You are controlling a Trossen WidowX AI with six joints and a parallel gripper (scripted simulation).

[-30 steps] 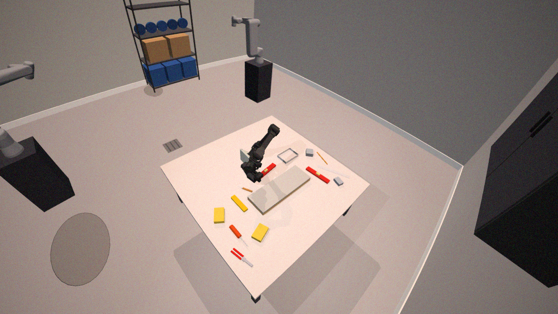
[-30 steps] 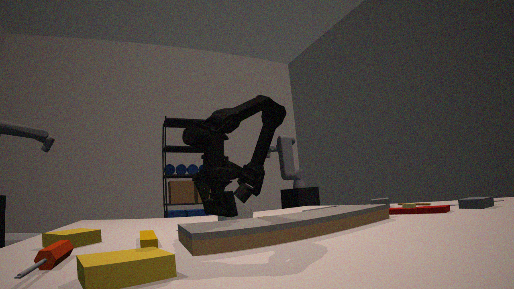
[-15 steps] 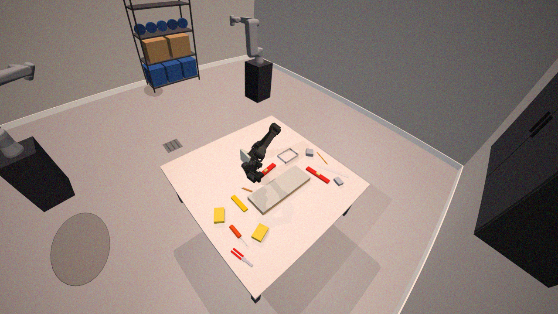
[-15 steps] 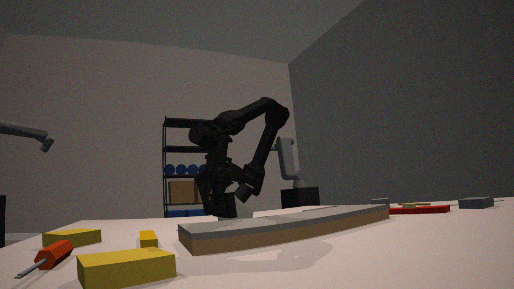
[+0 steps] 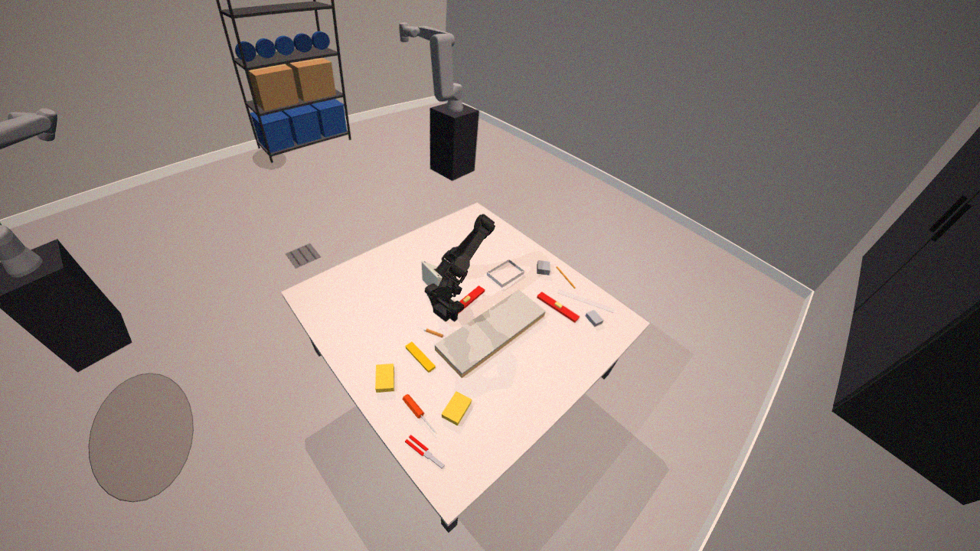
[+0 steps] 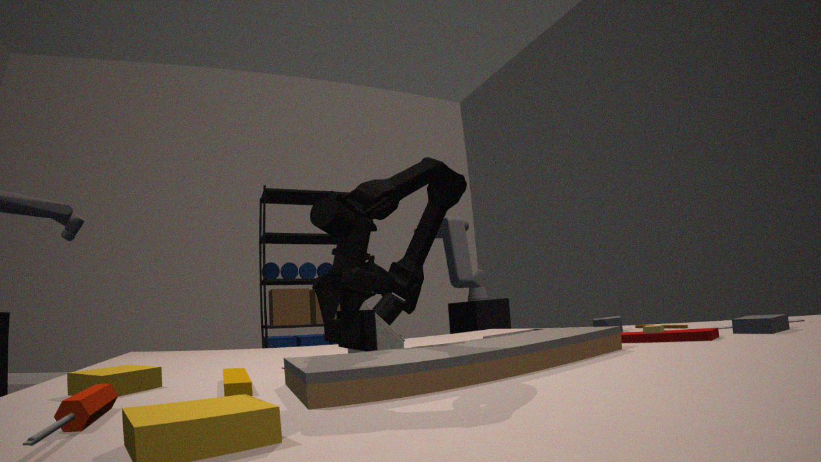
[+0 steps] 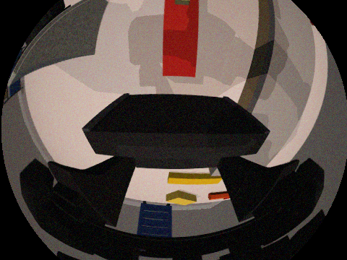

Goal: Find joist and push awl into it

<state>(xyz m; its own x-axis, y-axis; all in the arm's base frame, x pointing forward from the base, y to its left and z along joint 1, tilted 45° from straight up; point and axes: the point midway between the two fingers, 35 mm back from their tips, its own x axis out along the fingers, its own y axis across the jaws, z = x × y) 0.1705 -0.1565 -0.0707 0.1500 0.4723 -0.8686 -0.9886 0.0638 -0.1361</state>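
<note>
My gripper (image 5: 445, 308) (image 7: 176, 151) is shut on the black stud finder (image 7: 175, 115) (image 6: 367, 330), held low over the table, off the panel's long side near its left end. The exact gap below it cannot be told. The grey-topped floor panel (image 5: 490, 332) (image 6: 459, 353) lies flat, with its brown side (image 7: 265, 22) at the right of the wrist view. The tray (image 5: 496, 280), a small grey-rimmed rectangle, lies beyond the panel. A small orange-brown handled piece (image 5: 433, 333), seemingly the awl, lies by the panel's left end; its tip is unclear. The joist is hidden.
A red level (image 5: 472, 295) (image 7: 181, 50) lies beside the gripper, another (image 5: 558, 306) past the panel. A light-grey plate (image 5: 430, 274) stands upright behind the arm. Yellow blocks (image 5: 385, 377) (image 5: 457, 408), a yellow bar (image 5: 419, 357), a screwdriver (image 5: 413, 406) and pliers (image 5: 418, 445) lie at the near left.
</note>
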